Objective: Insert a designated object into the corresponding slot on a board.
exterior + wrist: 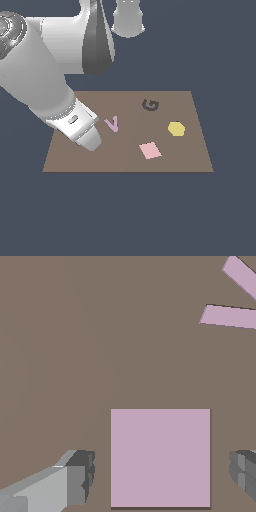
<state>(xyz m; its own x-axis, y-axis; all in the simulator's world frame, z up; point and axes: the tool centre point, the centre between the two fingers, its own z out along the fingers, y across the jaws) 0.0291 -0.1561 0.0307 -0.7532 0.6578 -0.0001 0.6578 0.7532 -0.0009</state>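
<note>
Between two fingers (75, 483), one lilac block (160, 457).

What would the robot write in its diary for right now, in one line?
gripper: open, fingers either side of lilac square block | block: flat on brown board, not gripped | slot: not in view

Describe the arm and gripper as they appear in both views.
The arm is glossy white with rounded, tube-like links and a dark grey band at one joint. Its wrist end tapers to a pale cap with a small grey mark. The gripper has grey, blocky, ridged fingers. No cables show.
</note>
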